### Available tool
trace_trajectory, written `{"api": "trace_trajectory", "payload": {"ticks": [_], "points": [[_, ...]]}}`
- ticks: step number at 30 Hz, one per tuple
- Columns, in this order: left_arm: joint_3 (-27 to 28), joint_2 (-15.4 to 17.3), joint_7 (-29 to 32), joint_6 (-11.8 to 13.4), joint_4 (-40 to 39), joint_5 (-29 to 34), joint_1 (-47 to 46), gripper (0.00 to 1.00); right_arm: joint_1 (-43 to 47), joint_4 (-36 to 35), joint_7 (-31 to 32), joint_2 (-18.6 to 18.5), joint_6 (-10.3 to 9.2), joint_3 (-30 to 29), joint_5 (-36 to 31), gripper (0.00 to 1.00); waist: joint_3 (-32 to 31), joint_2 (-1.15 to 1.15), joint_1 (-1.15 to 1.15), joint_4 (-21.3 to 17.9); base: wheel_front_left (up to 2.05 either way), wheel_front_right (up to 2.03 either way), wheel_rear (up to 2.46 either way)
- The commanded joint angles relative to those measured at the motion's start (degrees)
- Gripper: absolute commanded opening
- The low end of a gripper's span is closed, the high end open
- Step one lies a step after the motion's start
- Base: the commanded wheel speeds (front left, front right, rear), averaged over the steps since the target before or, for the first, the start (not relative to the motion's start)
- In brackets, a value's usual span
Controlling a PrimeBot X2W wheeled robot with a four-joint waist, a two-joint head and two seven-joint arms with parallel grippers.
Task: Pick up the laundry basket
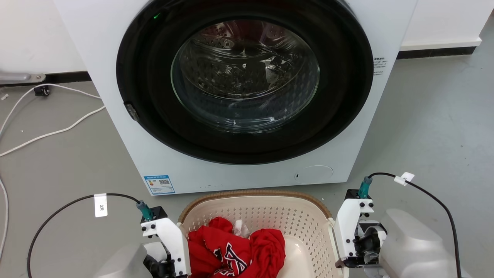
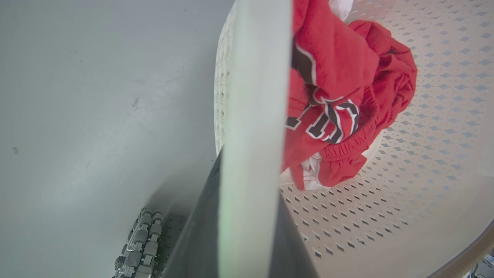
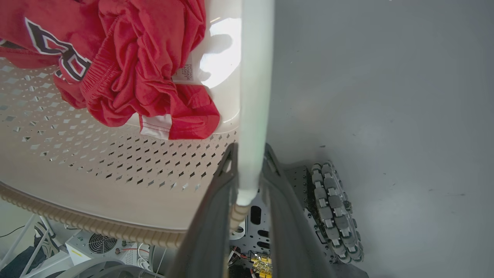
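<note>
The laundry basket (image 1: 270,216), cream-white and perforated with a brown woven-look rim, lies at the bottom centre in the head view, just before the washer. Red clothes (image 1: 231,251) lie in it. My left gripper (image 1: 175,266) is at its left side and my right gripper (image 1: 341,262) at its right side. In the left wrist view the left gripper (image 2: 251,173) is shut on a white side handle (image 2: 258,77) beside the basket wall (image 2: 386,193). In the right wrist view the right gripper (image 3: 249,148) is shut on the other white handle (image 3: 254,77), beside the basket wall (image 3: 96,162). Whether the basket touches the floor I cannot tell.
A white front-loading washer (image 1: 231,177) with its round glass door (image 1: 245,77) shut stands right behind the basket. White cables (image 1: 50,133) trail over the grey floor at the left. My base's roller wheels (image 2: 142,239) (image 3: 332,208) are close beside the basket.
</note>
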Motion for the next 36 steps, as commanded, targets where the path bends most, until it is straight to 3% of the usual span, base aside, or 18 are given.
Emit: {"api": "trace_trajectory", "payload": {"ticks": [1,36], "points": [[0.1,-2.0,-0.3,-1.2,-1.3,-0.9,-1.0,0.0,0.5,-0.8,0.2,2.1,0.85,0.1,0.7,0.0,0.0,0.0,0.0,0.1,0.0,0.0,0.0],[-2.3,-2.0,-1.0,-1.2,-0.8,-3.6,-1.3,0.0,0.2,-0.8,-0.4,2.1,0.86,1.1,2.2,0.0,0.2,0.0,0.0,0.0,0.0,0.0,0.0]]}}
